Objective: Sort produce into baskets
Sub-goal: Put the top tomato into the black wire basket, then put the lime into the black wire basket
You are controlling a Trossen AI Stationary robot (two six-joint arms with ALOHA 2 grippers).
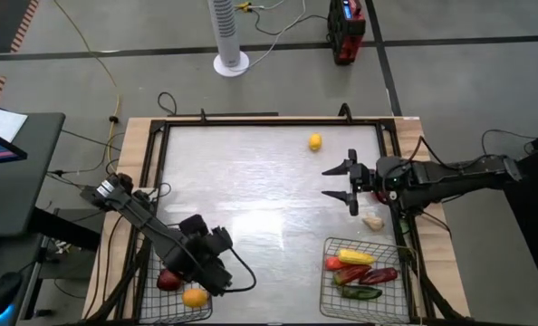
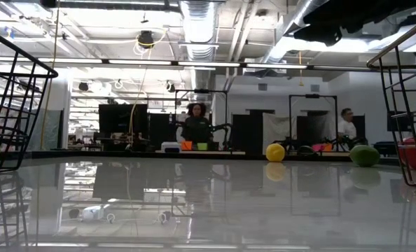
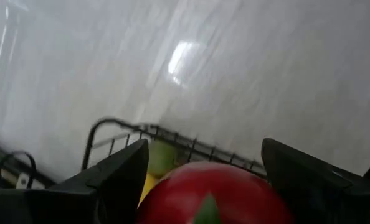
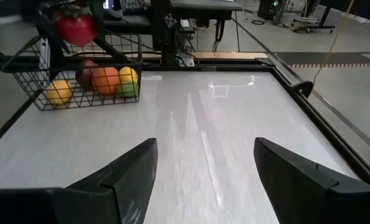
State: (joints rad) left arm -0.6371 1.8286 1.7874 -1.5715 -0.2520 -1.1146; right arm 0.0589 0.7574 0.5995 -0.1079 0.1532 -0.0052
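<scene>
Left hand (image 3: pixel 203 186) grips red fruit (image 3: pixel 213 193) over basket (image 3: pixel 141 134) — right hand (image 1: pixel 340 181) spread.

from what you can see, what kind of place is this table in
Most likely a robotics lab or open workshop: bare ceiling ducts overhead, rows of workbenches with people behind the table, and loose cables across a concrete floor.
</scene>
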